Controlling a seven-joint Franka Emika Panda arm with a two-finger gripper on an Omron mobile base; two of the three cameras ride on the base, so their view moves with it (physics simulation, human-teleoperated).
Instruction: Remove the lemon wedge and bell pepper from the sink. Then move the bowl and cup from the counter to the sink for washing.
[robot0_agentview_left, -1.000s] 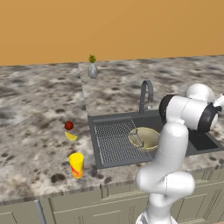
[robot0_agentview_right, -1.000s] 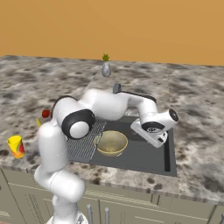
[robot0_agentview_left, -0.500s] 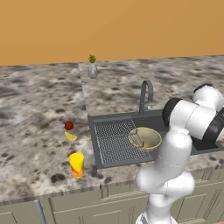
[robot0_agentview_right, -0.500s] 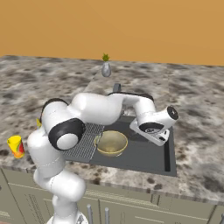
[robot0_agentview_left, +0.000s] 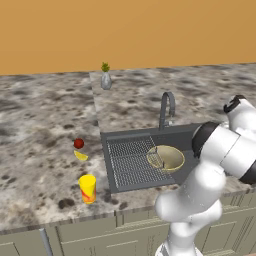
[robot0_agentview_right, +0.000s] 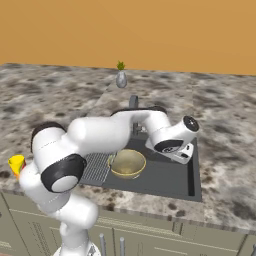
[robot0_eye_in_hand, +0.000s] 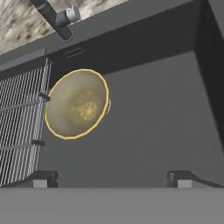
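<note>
1. While the bowl (robot0_agentview_left: 166, 158) already sits in the sink (robot0_agentview_left: 190, 136), the lemon wedge (robot0_agentview_left: 81, 156) and bell pepper (robot0_agentview_left: 78, 143) lie on the counter (robot0_agentview_left: 40, 125).
2. Jaws apart and empty over the basin, the gripper (robot0_eye_in_hand: 112, 177) has only the cup (robot0_agentview_left: 88, 188) left to fetch.

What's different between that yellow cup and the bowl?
The cup is a narrow, upright bright yellow cylinder with an orange-red mark; the bowl is wide, shallow and olive-gold with a pale rim. The cup stands on the counter, left of the sink; the bowl lies in the sink, beside the grid. Both are open-topped vessels.
</note>
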